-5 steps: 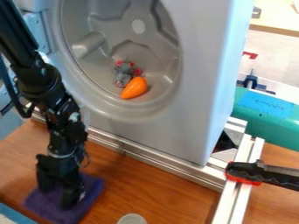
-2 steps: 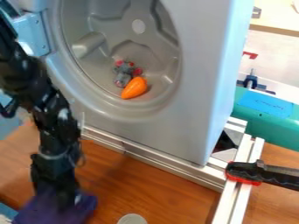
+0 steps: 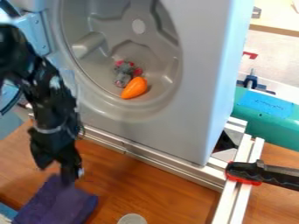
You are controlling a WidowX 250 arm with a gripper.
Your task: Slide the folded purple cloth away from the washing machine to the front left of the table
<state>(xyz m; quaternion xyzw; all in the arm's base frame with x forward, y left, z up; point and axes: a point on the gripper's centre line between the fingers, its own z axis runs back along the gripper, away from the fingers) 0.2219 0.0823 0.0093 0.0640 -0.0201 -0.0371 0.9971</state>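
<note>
The bottom edge of the view cuts off the near side of the purple cloth (image 3: 52,205), and a finger of the gripper (image 3: 57,170) covers a bit of its far corner. The arm (image 3: 50,100) is blurred and cut off at the view's left edge. Folds and soft edges make the cloth's long axis hard to fix; one corner points up toward the gripper, and the cloth spreads from there toward the bottom of the view, mostly to the lower left. It lies on the wooden surface (image 3: 152,188), just below the gripper, whose fingers stand apart and point down; whether a fingertip touches the cloth I cannot tell. Up and to the right of the gripper, an orange toy carrot (image 3: 134,88) slants with its narrower end down and left, against a small grey and red plush toy (image 3: 123,75), both inside the round recess of a grey panel (image 3: 201,83). A metal rail (image 3: 158,161) runs below the panel, right of the gripper. Farther right is a black and red clamp (image 3: 254,174), and to the lower right a grey disc (image 3: 132,219), cut off by the bottom edge
</note>
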